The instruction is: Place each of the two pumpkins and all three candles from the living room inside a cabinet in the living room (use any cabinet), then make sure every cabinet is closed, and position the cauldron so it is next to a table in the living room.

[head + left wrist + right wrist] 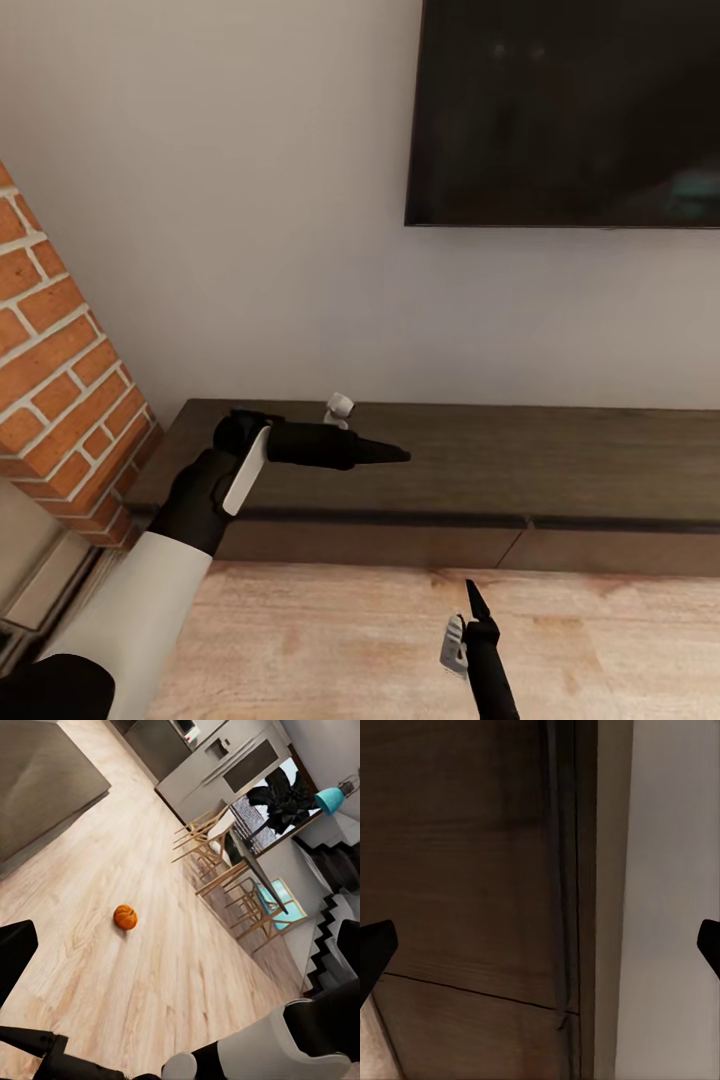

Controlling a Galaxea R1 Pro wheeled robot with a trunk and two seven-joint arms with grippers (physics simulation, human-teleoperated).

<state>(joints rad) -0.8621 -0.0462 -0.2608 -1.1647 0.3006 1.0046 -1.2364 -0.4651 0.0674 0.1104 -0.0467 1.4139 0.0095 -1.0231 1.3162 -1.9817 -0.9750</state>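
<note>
Nearest, the right end effector [472, 612] hangs low over the wooden floor [330, 640], its fingers spread wide and empty, pointing at the cabinet [520, 470] front. Further on, the left end effector [385, 453] hovers above the cabinet's top; it looks empty, and its wrist view shows the fingers well apart. One pumpkin [125, 917] sits alone on open floor (seen by the left wrist camera). It is probably light and rigid, its ribbed sides best gripped across the middle. Beyond hangs a television [565, 110].
</note>
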